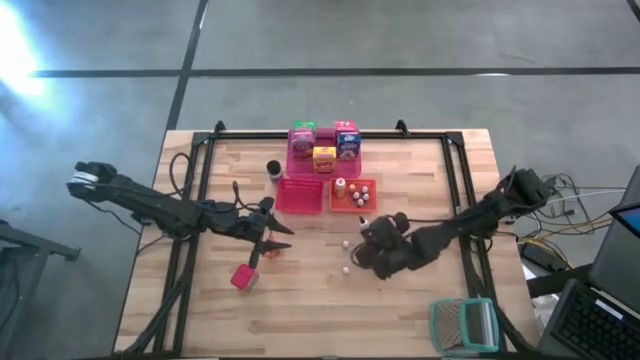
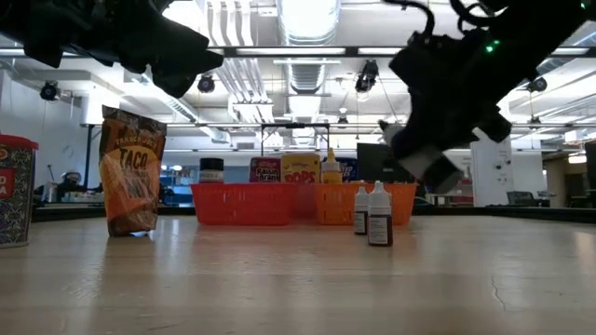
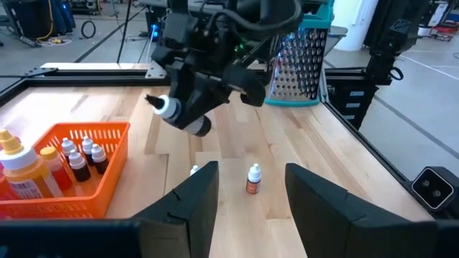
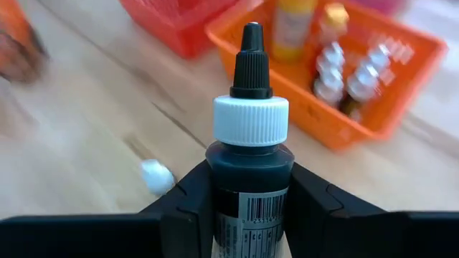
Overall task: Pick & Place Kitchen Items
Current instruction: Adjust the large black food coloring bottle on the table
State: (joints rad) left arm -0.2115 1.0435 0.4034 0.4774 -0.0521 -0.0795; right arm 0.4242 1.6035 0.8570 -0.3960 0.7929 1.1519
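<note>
My right gripper [image 1: 372, 236] is shut on a dark dropper bottle [image 4: 249, 172] with a white cap and black nozzle, above the table's middle; it also shows in the left wrist view [image 3: 183, 115]. My left gripper [image 3: 251, 197] is open and empty, left of centre [image 1: 284, 240]. Ahead of its fingers a small white-capped bottle [image 3: 253, 179] stands on the table. Two small bottles [image 1: 347, 243] [image 1: 344, 268] stand on their bases between the grippers. Small cartons stand in the pink tray [image 1: 320, 150]; bottles stand in the orange basket [image 1: 352, 193]. My right gripper pinches the dark bottle's body [image 4: 247, 197] between its two fingers, just below the white cap. The bottle lies across the fingers, its cap and nozzle [image 4: 252, 50] sticking out above them. It is lifted clear of the table and tilted, cap end slanting up [image 3: 166, 107].
A red basket [image 1: 300, 195] sits beside the orange one. A dark jar [image 1: 272, 168] stands left of them. A taco bag [image 2: 130, 172] and a red can [image 2: 14, 191] stand at the near left. A teal-framed grater [image 1: 463, 325] lies at the near right corner.
</note>
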